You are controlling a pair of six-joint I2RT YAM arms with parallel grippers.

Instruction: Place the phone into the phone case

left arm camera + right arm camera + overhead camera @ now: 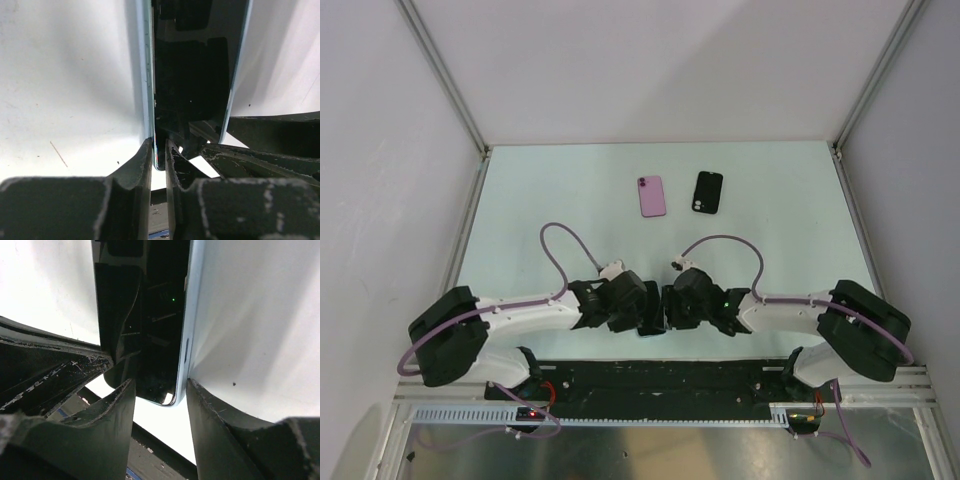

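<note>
Left tool (pixel 159 147) pinches the phone (pixel 190 75) on edge, right tool (pixel 160 385) straddles it, grip unclear; black phone case (pixel 708 191) lies far-right, lengthwise.

pale green table (pixel 540 200) boxed in by white walls (pixel 650 60), aluminium corner posts (pixel 442 75) at back, black base plate (pixel 660 376) and slotted cable duct (pixel 460 412) along near edge
</note>
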